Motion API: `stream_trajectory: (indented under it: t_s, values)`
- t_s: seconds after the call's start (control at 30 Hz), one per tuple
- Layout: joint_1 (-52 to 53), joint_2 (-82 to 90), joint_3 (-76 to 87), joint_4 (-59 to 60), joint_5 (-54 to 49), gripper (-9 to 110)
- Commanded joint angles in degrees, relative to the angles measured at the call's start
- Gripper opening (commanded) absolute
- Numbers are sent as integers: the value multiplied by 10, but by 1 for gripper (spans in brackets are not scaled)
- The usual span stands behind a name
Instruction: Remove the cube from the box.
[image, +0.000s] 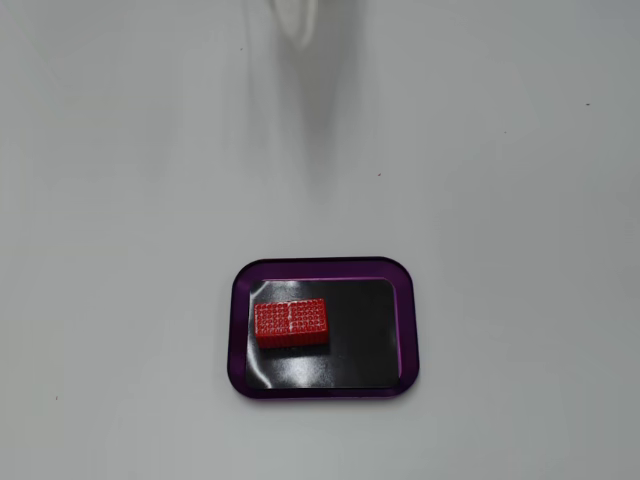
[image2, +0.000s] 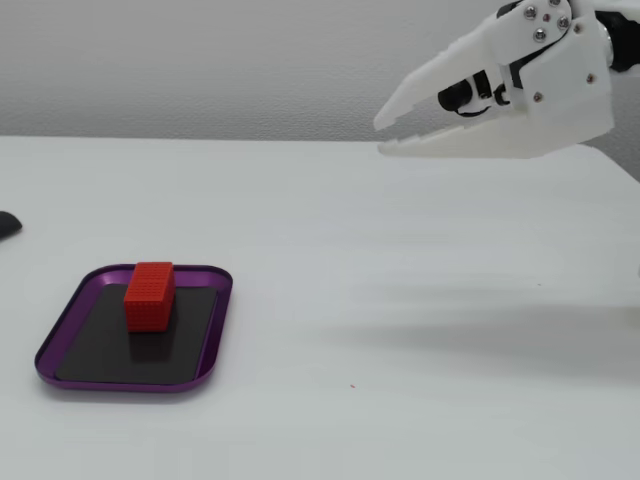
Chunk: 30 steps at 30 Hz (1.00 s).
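Purple box (image2: 205, 335) holding red cube (image2: 149, 295), white pincer (image2: 381, 136) raised well apart, jaws slightly parted, arm cut off.

We see a plain white table (image: 120, 200) carrying the purple-rimmed box (image: 323, 267) toward eight o'clock in a fixed view, a small dark object (image2: 6, 224) at nine o'clock.

A bare test bench, likely a lab or hobbyist's workspace: a plain white tabletop (image2: 420, 300) against a blank pale wall (image2: 200, 60), with a white plastic, visibly screwed robot gripper (image2: 382, 138) reaching in above it.
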Motion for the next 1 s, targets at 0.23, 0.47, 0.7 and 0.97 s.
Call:
stream_trajectory:
  t_s: [0.23,0.47,0.7,0.97]
  values:
    - [-2,-389,-304,1,-4,0]
    - [-9,-653,-515,55,-22,0]
    - [-2,-916,-749,175,-25,13]
    - [-3,-1095,-948,234,-41,29]
